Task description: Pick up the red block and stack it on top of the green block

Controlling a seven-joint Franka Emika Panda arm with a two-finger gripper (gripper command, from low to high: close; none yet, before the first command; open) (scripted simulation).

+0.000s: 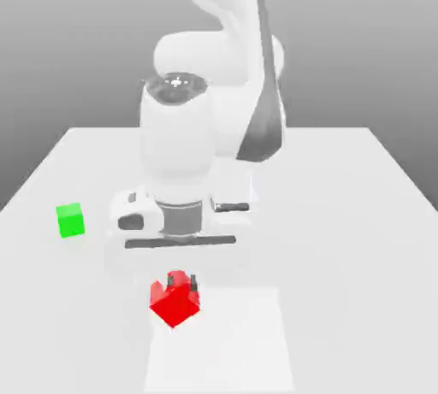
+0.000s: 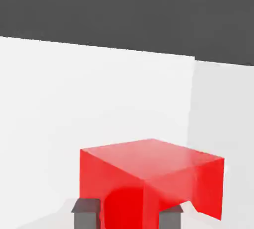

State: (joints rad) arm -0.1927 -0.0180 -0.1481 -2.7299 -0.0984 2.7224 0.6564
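Step in hand: the pick-up of the red block (image 1: pixel 174 302) is judged to be under way; stacking is not yet begun.
Jaws: the gripper (image 1: pixel 180 282) is seen low over the worktop (image 1: pixel 342 213), and its two dark fingertips (image 2: pixel 86 212) are set on opposite sides of the red block, close against its faces. Whether the block is truly clamped cannot be told, but the jaws appear closed onto it.
Red block: placed near the front edge of the worktop, roughly midway along it, turned so that a corner points forward. Whether it rests on the surface or is just lifted cannot be told.
Green block (image 1: pixel 70 220): set near the edge of the worktop at the exterior view's left, well apart from the red block and farther back.
Next move: a firm grip is to be confirmed, then a straight lift is called for, followed by a carry toward the green block with enough height to pass over its top.
Placement need: the red block is to be squared and centred over the green block before release.
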